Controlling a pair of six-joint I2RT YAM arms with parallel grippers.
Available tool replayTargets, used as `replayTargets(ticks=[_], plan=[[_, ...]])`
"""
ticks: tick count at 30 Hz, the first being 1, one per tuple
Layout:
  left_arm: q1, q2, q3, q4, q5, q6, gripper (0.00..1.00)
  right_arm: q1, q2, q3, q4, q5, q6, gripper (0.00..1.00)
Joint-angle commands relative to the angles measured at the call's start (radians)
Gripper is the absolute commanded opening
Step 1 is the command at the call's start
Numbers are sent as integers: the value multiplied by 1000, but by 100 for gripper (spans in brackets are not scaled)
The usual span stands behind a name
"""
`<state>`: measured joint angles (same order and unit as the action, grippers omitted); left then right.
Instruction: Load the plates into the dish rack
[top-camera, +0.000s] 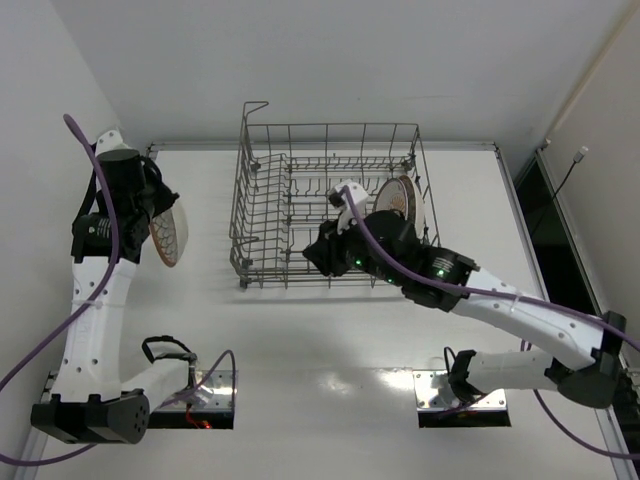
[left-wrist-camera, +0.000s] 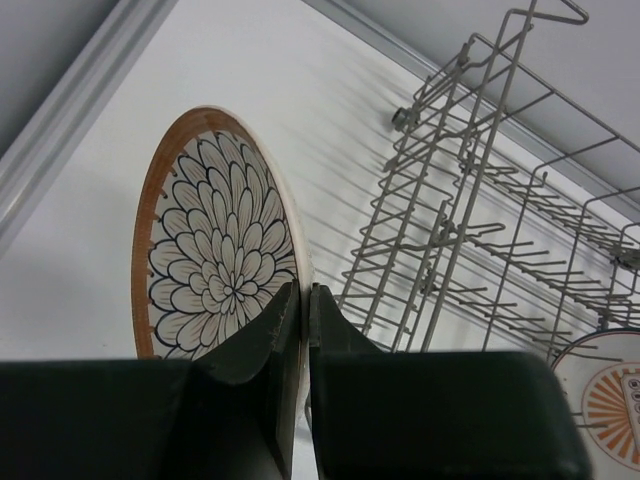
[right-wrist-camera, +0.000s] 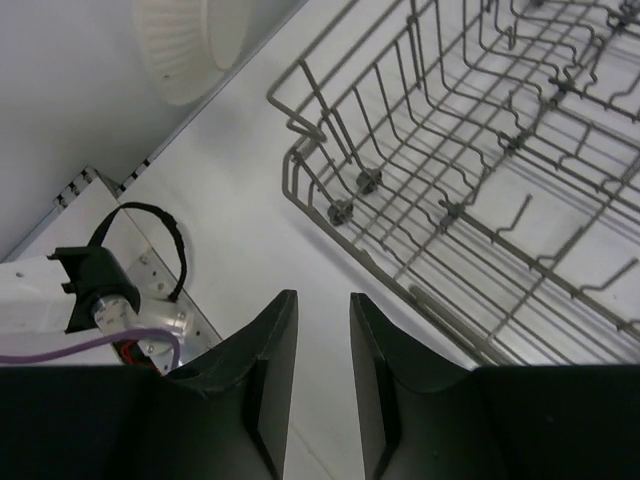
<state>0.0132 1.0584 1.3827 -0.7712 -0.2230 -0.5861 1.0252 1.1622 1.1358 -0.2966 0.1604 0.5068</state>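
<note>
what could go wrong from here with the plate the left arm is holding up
The left gripper pinches the round flower-patterned ceramic plate with the orange rim only at its edge; it could pivot or slip.
The right gripper, open and empty, hangs at the grey wire dish rack's near side; the arms might collide there.
The plate's rim could snag on the rack's wires or knock the sunburst plate already standing inside.

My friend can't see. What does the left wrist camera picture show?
The left gripper pinches the edge of a flower-patterned plate with an orange rim, held upright. Right of it stands the grey wire dish rack on the white table, with a sunburst plate at the bottom right.
</note>
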Motion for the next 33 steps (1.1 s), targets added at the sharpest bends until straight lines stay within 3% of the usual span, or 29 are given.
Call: replayTargets(ticks=[1, 3, 7, 8, 11, 21, 33], plan=[[-25, -17, 91, 130, 24, -32, 0, 58, 77, 77, 197, 50, -59, 26], [-25, -8, 101, 130, 24, -32, 0, 81, 152, 91, 293, 66, -91, 32], [-44, -8, 101, 121, 5, -32, 0, 137, 336, 200, 353, 143, -137, 34], [-44, 1, 101, 121, 5, -32, 0, 157, 373, 259, 353, 143, -137, 39], [-53, 2, 101, 121, -4, -32, 0, 197, 505, 379, 376, 191, -146, 42], [-71, 11, 101, 121, -4, -14, 0, 228, 769, 699, 346, 245, -159, 66], [-71, 11, 111, 102, 5, -14, 0, 217, 953, 915, 249, 310, -140, 64]])
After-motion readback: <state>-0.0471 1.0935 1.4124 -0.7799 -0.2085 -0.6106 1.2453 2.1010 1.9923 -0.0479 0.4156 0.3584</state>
